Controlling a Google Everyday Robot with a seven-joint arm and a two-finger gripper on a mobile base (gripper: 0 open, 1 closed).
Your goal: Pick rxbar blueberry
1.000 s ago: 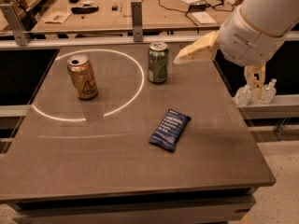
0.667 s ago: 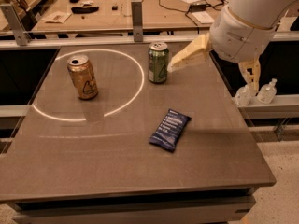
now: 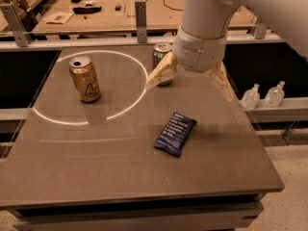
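The rxbar blueberry (image 3: pixel 175 133) is a flat dark navy-blue bar with pale text lines. It lies on the brown table (image 3: pixel 120 172), right of centre, turned diagonally. My gripper (image 3: pixel 188 85) hangs from the white arm above the table, just behind the bar and above it. Its two tan fingers (image 3: pixel 160 71) are spread wide apart, with nothing between them. The left finger crosses in front of the green can (image 3: pixel 161 59).
A gold can (image 3: pixel 85 79) stands upright at the left inside a white circle marked on the table. The green can stands at the circle's right rim. Two small clear bottles (image 3: pixel 263 96) sit on a ledge to the right. A wooden workbench (image 3: pixel 115 13) lies behind.
The arm and gripper have swung left and forward over the table, from the right rear to just behind the bar. The bar and cans have not moved on the table.
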